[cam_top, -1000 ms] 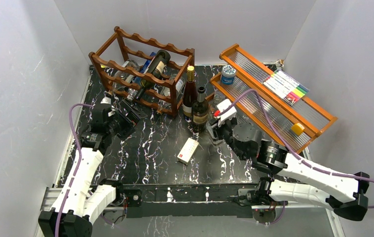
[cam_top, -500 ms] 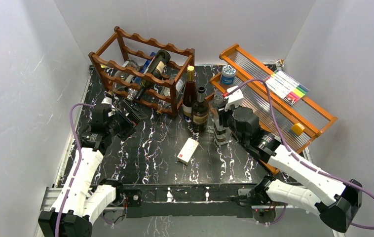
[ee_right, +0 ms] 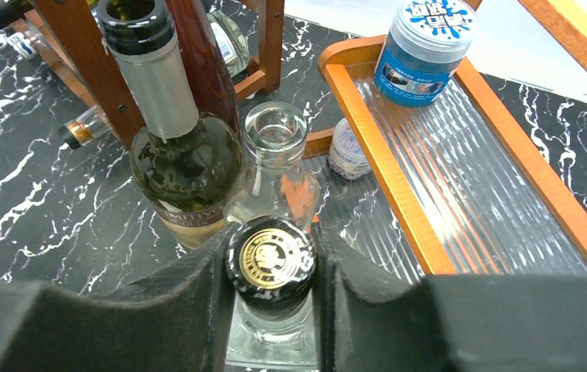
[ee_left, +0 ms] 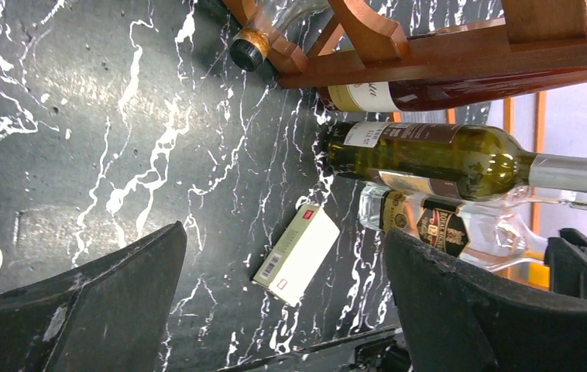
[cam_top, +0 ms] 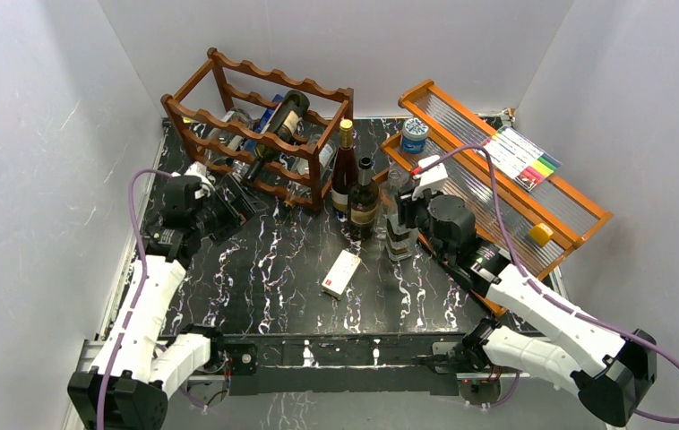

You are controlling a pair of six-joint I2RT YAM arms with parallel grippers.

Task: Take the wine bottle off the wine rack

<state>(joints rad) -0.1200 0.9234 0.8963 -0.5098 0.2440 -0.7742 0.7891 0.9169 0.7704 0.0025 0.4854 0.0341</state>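
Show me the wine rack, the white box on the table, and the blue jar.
wine rack [cam_top: 219,117], overhead view, front top rail
white box [cam_top: 341,272], overhead view, middle of its top face
blue jar [ee_right: 426,50], right wrist view, its side

Black marbled tabletop [cam_top: 273,260]: small white-and-red box [cam_top: 341,272] lying flat, mid-front. Orange stepped shelf [ee_right: 387,174] at right carries blue-lidded jar [ee_right: 426,48], coloured sticky-tab pack [cam_top: 520,156], yellow block [cam_top: 540,234].

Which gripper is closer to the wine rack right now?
Left. The left gripper hangs open just in front of the wine rack. The right gripper is opening around the cap of a clear bottle, off to the right beyond two standing bottles.
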